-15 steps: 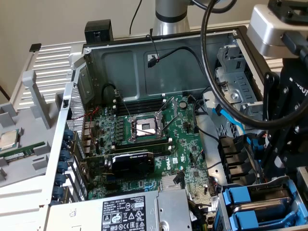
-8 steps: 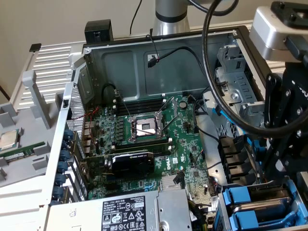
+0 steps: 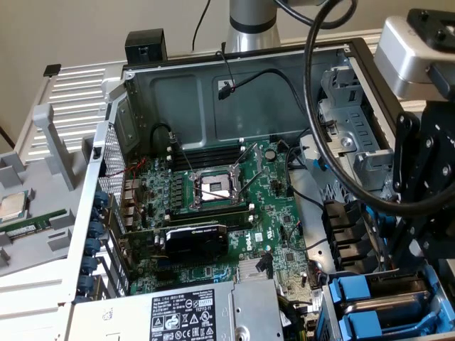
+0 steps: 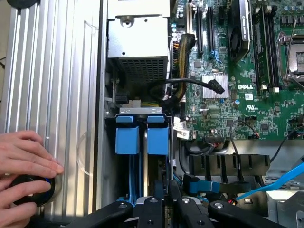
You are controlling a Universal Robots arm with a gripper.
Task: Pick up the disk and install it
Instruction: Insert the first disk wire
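Robotics lab or electronics workshop: an opened desktop computer case [image 3: 142, 92] lies beside a ribbed grey metal surface [image 3: 71, 96], its green motherboard [image 3: 274, 192] and black cables [image 3: 309, 106] exposed, a silver robot arm [image 3: 250, 25] rising behind it, a person's hand [image 4: 23, 161] resting on the metal.

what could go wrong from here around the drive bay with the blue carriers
1. The robot hand hangs right over the blue disk carriers in the bay; a skewed push might jam one in its slot.
2. The loose black cable and the blue cable lie beside the bay and could snag.
3. A person's hand rests on the ribbed panel nearby and might get bumped.
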